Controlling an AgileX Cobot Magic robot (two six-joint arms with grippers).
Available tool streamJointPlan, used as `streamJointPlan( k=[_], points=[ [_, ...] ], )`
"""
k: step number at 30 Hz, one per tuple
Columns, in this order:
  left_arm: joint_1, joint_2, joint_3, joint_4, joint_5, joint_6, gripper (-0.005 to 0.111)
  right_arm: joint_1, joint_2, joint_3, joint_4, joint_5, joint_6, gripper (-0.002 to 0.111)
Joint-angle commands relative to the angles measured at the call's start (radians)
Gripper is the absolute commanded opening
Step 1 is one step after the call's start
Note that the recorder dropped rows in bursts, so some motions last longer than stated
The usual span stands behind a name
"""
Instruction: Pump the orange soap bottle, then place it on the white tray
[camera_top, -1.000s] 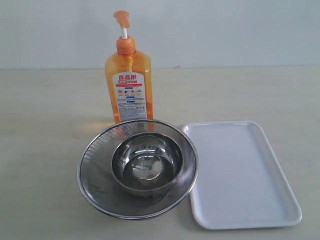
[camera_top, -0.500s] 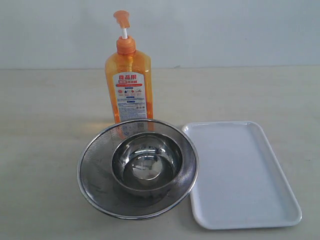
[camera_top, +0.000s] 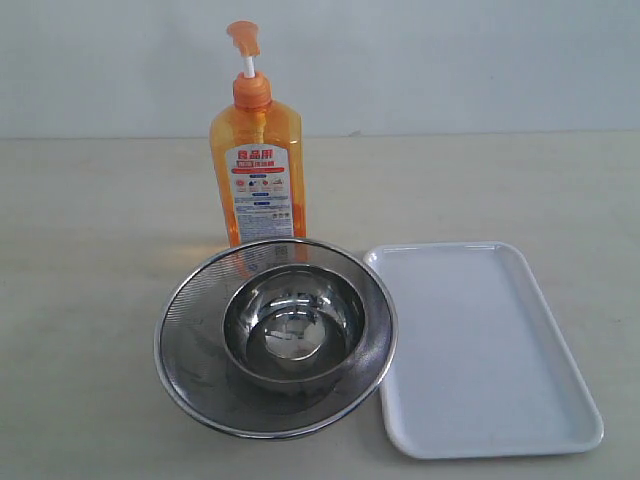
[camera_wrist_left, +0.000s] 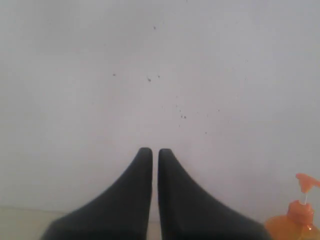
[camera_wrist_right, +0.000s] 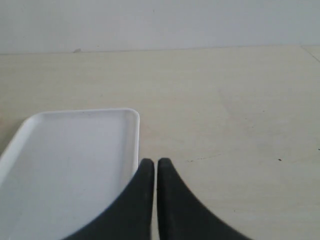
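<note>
Nothing has changed in the exterior view: the bottle (camera_top: 256, 170) stands upright at the upper centre-left of the frame, just behind the strainer (camera_top: 190, 350), exactly as it did a second and half a second ago; its pump head (camera_top: 243, 38) is raised on the white stem as before, so I judge the pumping not yet begun; the tray (camera_top: 480, 350) lies bare at the lower right, its edge close against the strainer rim; a smaller steel bowl (camera_top: 290, 320) sits inside the strainer; neither arm shows in this view. The left gripper (camera_wrist_left: 151, 152) has its fingers drawn together to a thin slit, holding nothing, with the bottle top in the lower right corner of its frame; the right gripper (camera_wrist_right: 152, 162) is likewise closed and empty, beside the tray's corner; the whole task is ahead.
</note>
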Motion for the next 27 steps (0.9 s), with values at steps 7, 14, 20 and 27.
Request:
streamJointPlan(
  k=[7, 14, 20, 27],
  points=[
    [-0.064, 0.411, -0.347, 0.001, 0.030, 0.085, 0.005, -0.002, -0.005, -0.001, -0.007, -0.008, -0.003, 0.000],
    [-0.176, 0.733, -0.598, 0.001, 0.030, 0.271, 0.005, -0.002, -0.005, -0.001, -0.007, -0.008, -0.001, 0.000],
    [-0.195, 1.037, -0.772, 0.001, 0.038, 0.340, 0.005, -0.002, -0.005, -0.001, -0.007, -0.008, -0.001, 0.000],
    [-0.181, 1.386, -0.926, 0.018, 0.144, 0.406, 0.005, -0.002, -0.005, -0.001, -0.007, -0.008, -0.003, 0.000]
  ],
)
